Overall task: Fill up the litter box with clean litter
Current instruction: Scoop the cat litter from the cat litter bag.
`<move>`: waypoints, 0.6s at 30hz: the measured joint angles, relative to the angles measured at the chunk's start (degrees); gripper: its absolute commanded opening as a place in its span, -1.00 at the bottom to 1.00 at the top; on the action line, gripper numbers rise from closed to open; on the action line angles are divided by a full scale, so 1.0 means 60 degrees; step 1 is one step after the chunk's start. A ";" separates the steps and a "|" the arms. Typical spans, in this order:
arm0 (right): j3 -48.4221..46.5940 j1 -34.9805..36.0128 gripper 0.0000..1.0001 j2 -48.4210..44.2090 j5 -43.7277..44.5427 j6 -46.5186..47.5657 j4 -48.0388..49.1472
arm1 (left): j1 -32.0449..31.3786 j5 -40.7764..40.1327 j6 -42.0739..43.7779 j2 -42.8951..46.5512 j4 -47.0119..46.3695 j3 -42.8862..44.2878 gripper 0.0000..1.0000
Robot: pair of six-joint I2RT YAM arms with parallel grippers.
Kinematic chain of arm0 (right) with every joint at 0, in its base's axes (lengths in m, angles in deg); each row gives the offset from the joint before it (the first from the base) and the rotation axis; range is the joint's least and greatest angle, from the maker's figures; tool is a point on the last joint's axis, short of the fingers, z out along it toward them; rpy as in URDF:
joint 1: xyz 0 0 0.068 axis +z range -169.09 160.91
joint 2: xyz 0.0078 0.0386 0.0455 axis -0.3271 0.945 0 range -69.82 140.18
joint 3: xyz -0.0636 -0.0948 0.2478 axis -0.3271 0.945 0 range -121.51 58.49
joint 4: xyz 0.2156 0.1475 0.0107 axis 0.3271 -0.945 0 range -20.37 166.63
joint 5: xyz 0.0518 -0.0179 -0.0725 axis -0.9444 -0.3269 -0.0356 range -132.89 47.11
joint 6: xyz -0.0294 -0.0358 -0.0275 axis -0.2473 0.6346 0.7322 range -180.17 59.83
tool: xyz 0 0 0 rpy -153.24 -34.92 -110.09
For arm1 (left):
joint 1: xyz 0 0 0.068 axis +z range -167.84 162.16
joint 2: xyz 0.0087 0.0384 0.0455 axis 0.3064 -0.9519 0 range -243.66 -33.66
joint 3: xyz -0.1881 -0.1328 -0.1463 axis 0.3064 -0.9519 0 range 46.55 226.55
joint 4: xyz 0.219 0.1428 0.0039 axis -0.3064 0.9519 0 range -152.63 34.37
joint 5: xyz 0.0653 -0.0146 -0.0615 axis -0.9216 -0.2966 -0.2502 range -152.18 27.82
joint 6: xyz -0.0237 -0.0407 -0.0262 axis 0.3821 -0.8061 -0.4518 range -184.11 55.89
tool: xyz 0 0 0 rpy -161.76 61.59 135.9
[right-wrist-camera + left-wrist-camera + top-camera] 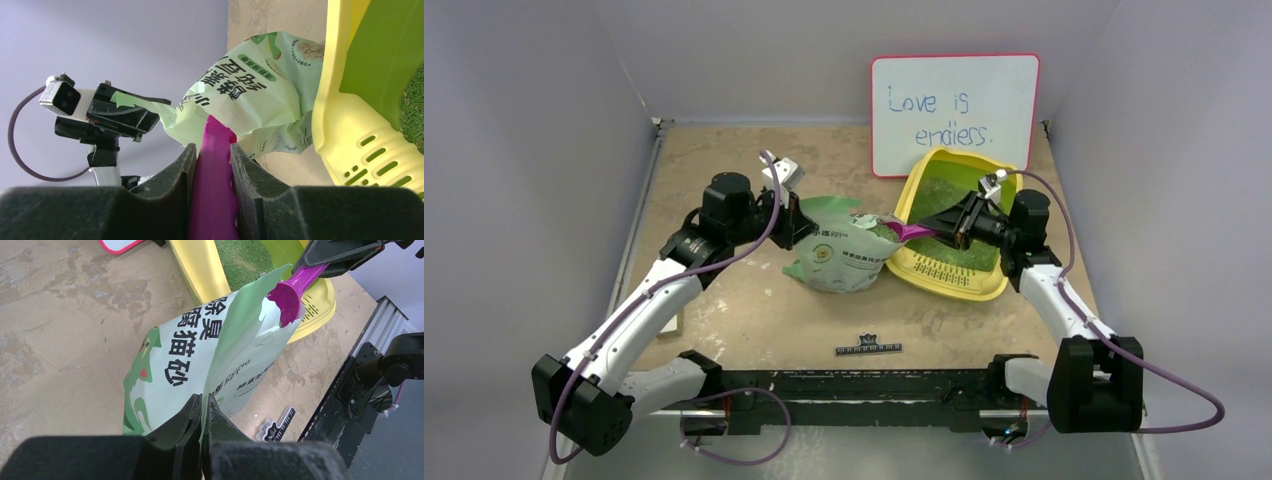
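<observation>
Overhead view, with both wrist views. The left gripper [204, 400] is fully closed, pinching the edge of the pale green bag [839, 258] and holding its mouth up and open toward 3 o'clock. The right gripper [212, 148] is partly closed on the handle of the magenta scoop [912, 232]. The handle's long axis runs from 3 to 9 o'clock, and the bowl sits at the lip of the bag's mouth. Whether the bowl is loaded cannot be told, since its inner face is hidden.

The litter box [939, 272] lies just beside the bag at its 3 o'clock, directly under the right wrist. Its long axis runs roughly 12 to 6 o'clock, with the slotted grille at the 6 o'clock end. Clean litter [944, 195] already covers part of its floor. The right arm is the nearer one to the box, so the transfer appears to be a short pull toward 3 o'clock followed by a tip.

Two edges stand in the way: the bag's raised lip and the box's 9 o'clock wall. A lettered whiteboard [954, 110] stands at the box's 12 o'clock. A small black strip [868, 348] lies well apart at 6 o'clock on the table [724, 290].
</observation>
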 measured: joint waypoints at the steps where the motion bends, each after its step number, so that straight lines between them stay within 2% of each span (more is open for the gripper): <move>1: 0.0011 0.0000 -1.00 -0.0007 -0.0007 -0.0026 0.0044 | 0.0000 0.0004 0.0000 0.0007 0.0015 0.0000 -1.00; 7: 0.0080 -0.0025 -1.00 0.0069 -0.0240 -0.0211 0.0342 | 0.0000 0.0084 -0.0007 0.0018 0.0022 0.0000 -1.00; 14: 0.0080 -0.0681 -1.00 -0.0066 -0.0481 -0.0149 0.0117 | -0.0004 0.0266 -0.0011 0.0018 0.0036 0.0004 -1.00; 18: 0.0080 -0.0350 -1.00 0.0036 -0.0488 -0.0248 0.0331 | 0.0000 0.0335 -0.0011 0.0015 0.0058 0.0007 -1.00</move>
